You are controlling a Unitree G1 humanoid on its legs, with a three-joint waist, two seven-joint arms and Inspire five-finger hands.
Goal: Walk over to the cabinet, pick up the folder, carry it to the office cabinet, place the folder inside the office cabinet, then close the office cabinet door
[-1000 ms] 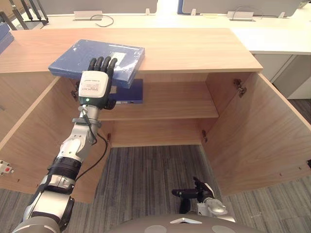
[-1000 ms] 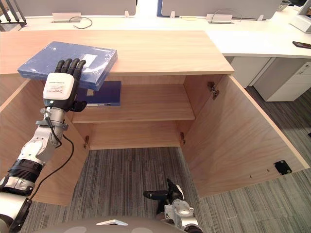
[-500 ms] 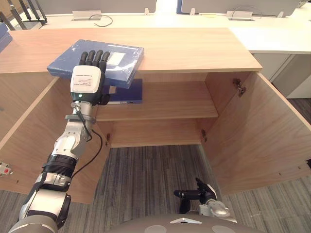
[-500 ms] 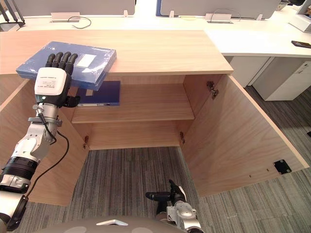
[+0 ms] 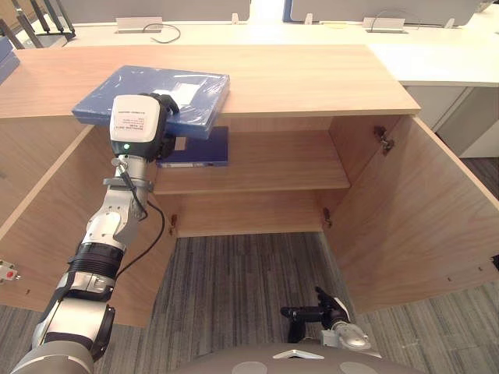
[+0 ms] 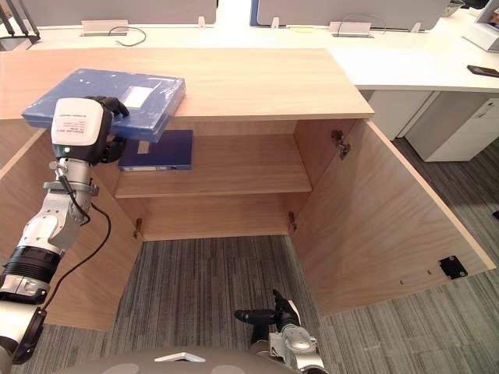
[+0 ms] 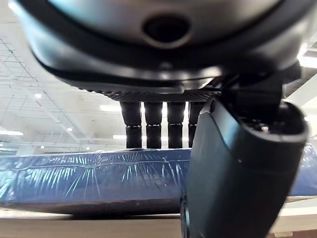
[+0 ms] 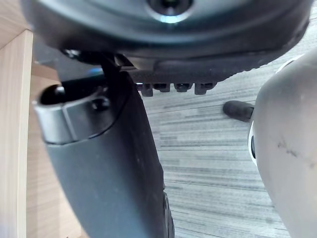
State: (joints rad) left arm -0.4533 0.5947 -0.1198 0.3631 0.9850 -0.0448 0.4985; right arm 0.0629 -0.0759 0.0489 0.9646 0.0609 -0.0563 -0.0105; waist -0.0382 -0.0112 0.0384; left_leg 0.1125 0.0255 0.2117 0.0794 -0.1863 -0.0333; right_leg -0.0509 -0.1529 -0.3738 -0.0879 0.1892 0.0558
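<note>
Pick-up step: our left hand (image 5: 139,128) grasps the folder (image 5: 199,93) by its near edge, fingers curled over it, while the folder lies on the cabinet top (image 5: 312,74), overhanging the front. Next we lift it clear without tilting. Our right hand (image 5: 326,308) hangs low, fingers released.

Grey striped carpet (image 5: 234,273), white desks (image 5: 444,62) behind, drawer unit (image 6: 460,125) rt.
</note>
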